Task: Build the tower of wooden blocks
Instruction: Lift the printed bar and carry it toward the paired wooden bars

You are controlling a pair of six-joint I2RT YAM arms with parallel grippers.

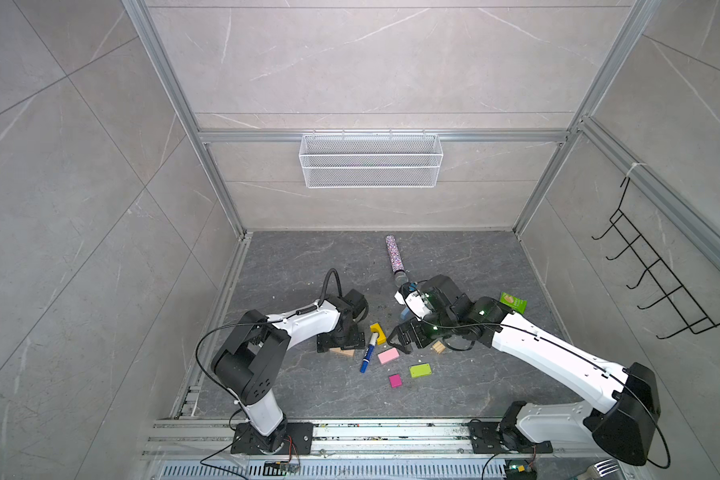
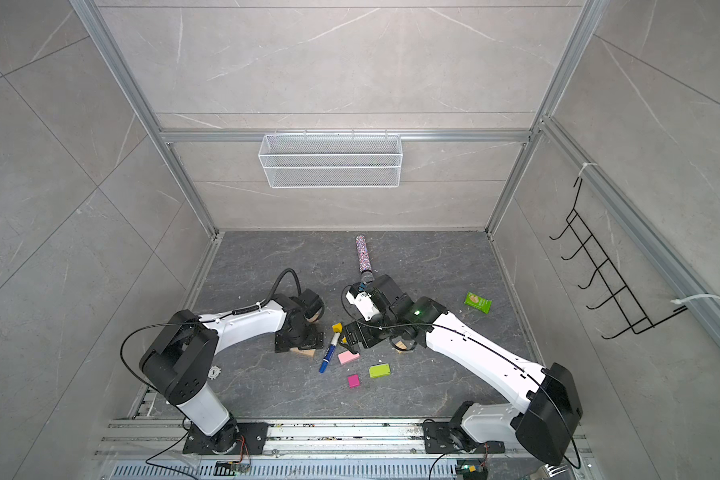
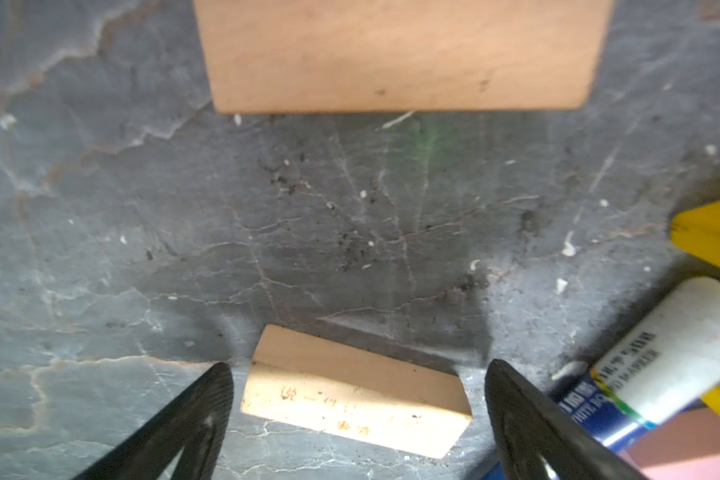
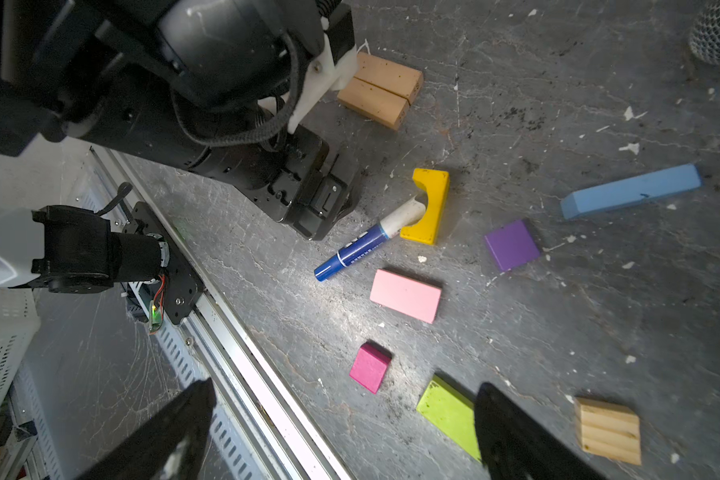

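my left gripper (image 3: pixel 358 374) | sides: thin gaps between my fingers (image 3: pixel 192 415) and the small tan wooden bar (image 3: pixel 356 399) | ahead: bare dark stone floor (image 3: pixel 350 216) up to the wide tan wooden block (image 3: pixel 400 54) | right: blue-and-white marker pen (image 3: pixel 674 353) and yellow wooden arch (image 3: pixel 711 232) crowd me

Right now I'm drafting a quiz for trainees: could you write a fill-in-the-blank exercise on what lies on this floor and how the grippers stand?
1. The marker has its white end in the hollow of the ____ arch.
2. The left gripper stands ____, a tan block between its fingers.
3. The longest block is light ____.
4. The right gripper is open, and one finger hides part of a flat block coloured ____.

Missing words: yellow; open; blue; green.
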